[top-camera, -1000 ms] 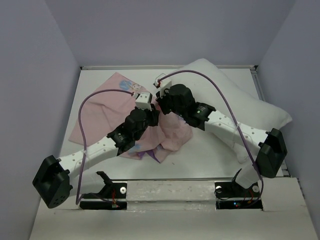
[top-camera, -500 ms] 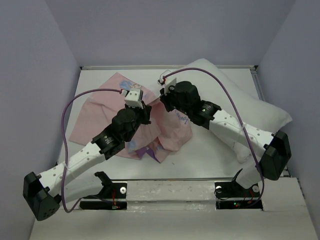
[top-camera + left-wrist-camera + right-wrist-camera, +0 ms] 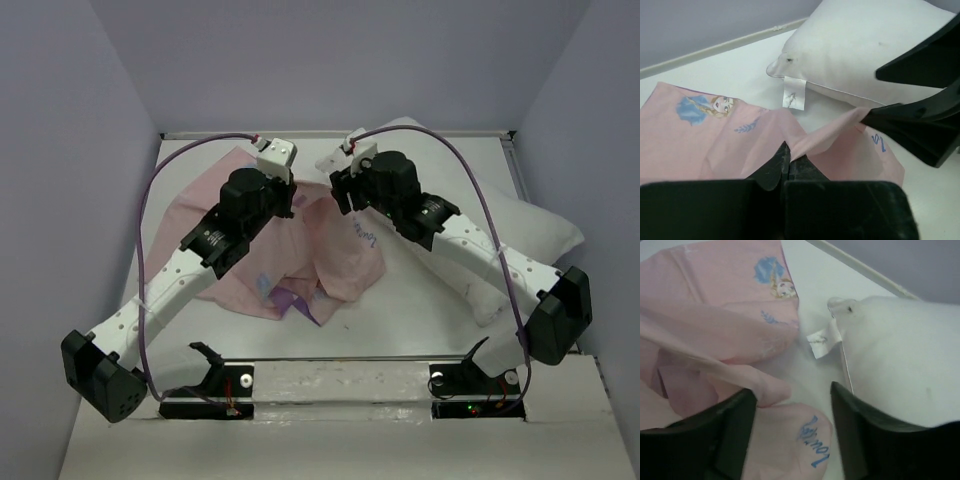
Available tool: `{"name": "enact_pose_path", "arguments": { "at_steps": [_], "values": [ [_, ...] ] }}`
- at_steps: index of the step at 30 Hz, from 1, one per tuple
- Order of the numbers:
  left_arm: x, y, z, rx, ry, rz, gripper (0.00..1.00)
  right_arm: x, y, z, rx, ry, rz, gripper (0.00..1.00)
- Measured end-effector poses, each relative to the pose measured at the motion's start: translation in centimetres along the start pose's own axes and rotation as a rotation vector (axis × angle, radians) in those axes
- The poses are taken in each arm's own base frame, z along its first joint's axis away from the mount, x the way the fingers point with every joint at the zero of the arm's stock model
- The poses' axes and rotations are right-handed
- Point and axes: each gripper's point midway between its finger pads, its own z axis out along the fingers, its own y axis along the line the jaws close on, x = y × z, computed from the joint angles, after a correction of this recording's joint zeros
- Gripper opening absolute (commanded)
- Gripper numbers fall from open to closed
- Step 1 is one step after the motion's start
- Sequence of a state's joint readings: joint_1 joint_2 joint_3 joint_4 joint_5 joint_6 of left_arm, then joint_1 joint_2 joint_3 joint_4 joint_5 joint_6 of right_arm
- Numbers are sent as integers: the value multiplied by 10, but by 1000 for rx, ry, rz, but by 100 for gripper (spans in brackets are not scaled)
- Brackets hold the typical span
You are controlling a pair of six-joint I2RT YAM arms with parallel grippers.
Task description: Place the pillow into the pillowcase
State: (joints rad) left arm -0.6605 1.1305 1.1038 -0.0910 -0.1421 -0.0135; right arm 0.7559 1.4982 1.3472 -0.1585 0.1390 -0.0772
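The pillow (image 3: pixel 520 225) is lying at the far right corner of the worktop (image 3: pixel 425 310), stretching down along the right edge, plain white and plump. Its small sewn tag (image 3: pixel 794 93) is hanging from the corner that is pointing toward the middle of the far edge. The pillowcase (image 3: pixel 345 260) is lying rumpled across the left and middle of the worktop, pale pink side mostly upward, with a purple fold showing toward the near edge. It is lying just beside the pillow's tagged corner, with a strip of bare worktop showing between them. A princess print (image 3: pixel 705 107) is showing on the flat part toward the far left corner, and blue lettering (image 3: pixel 815 440) is showing on the bunched part nearer the middle. The left gripper (image 3: pixel 788 152) is reaching over the middle of the cloth, its jaws pressed together and pinching a raised fold of the pillowcase. The right gripper (image 3: pixel 792 392) is hovering close beside it, above the cloth's edge facing the pillow, its jaws standing spread wide. The lettered fabric is lying between and below them, and one fingertip is touching the lifted pink edge.
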Motion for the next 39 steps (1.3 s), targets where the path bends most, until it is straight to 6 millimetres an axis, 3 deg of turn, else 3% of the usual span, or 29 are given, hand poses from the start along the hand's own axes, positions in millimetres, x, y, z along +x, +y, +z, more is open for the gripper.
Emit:
{"name": "enact_pose_path", "arguments": {
  "at_steps": [2,7,10,11,13,14,15,16,20,22,26,33,34,35,37,38,39],
  "values": [
    [2,4,8,13,7,-30,0,13,-26,-8,41,36,26,89],
    [10,-10,28,97,33,-78,0,21,-55,-38,34,54,92,90],
    [15,-17,46,137,60,-90,0,9,-67,-55,5,17,126,77],
    [15,-19,51,149,63,-94,0,7,-66,-57,-19,11,137,56],
    [16,-21,60,174,69,-104,0,8,-58,-56,-69,16,152,32],
    [16,-21,61,179,70,-107,0,10,-49,-54,-105,21,169,32],
    [16,-22,63,186,71,-110,0,14,-38,-52,-144,30,182,22],
    [13,-23,65,199,69,-117,0,21,-23,-50,-191,40,198,28],
    [4,-26,64,222,49,-129,0,47,41,-46,-378,49,237,68],
    [0,-29,64,240,38,-138,0,57,60,-44,-448,48,259,72],
    [-1,-35,62,268,41,-161,0,57,74,-26,-524,12,290,74],
    [-2,-46,57,323,53,-204,0,47,73,2,-516,-71,327,78],
    [-3,-47,56,327,53,-206,0,46,72,4,-506,-79,327,76],
    [-4,-48,55,332,51,-210,0,44,70,7,-493,-86,330,64],
    [-7,-49,52,341,45,-210,0,40,68,12,-481,-101,326,50],
    [-8,-49,51,342,42,-210,0,36,67,13,-480,-115,330,25],
    [-9,-49,50,340,38,-209,2,33,67,14,-479,-127,330,14]
  ]
}}
